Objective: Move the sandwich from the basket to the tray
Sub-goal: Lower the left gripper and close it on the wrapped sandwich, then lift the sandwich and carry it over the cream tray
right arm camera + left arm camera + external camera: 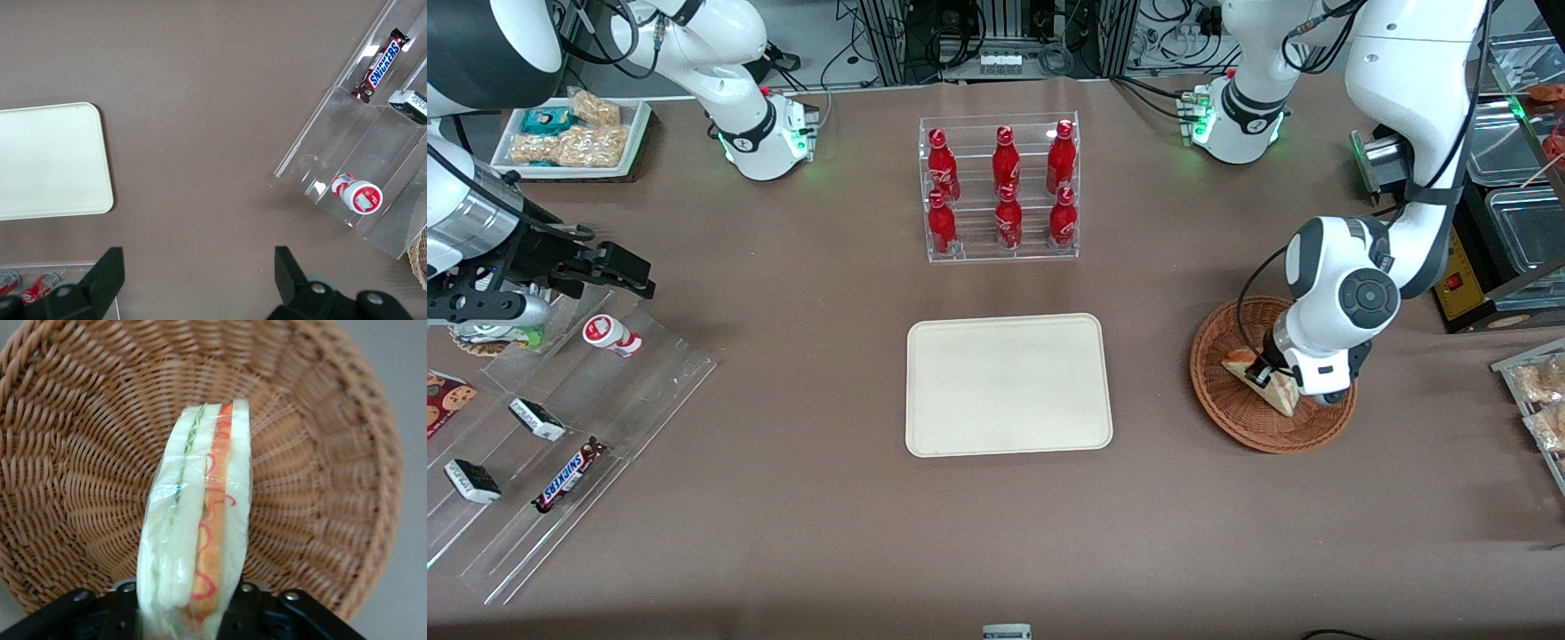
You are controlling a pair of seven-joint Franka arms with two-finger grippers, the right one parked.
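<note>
The sandwich, a wrapped wedge of white bread with orange and green layers, stands on edge in the round wicker basket toward the working arm's end of the table. My left gripper is down inside the basket. In the left wrist view the sandwich runs between the two black fingers, which press against both of its sides over the basket's woven floor. The cream tray lies flat and bare at the table's middle, well apart from the basket; its corner also appears in the right wrist view.
A clear rack of red bottles stands farther from the front camera than the tray. A clear stepped shelf with snack bars sits toward the parked arm's end. Metal containers and a snack tray line the working arm's end.
</note>
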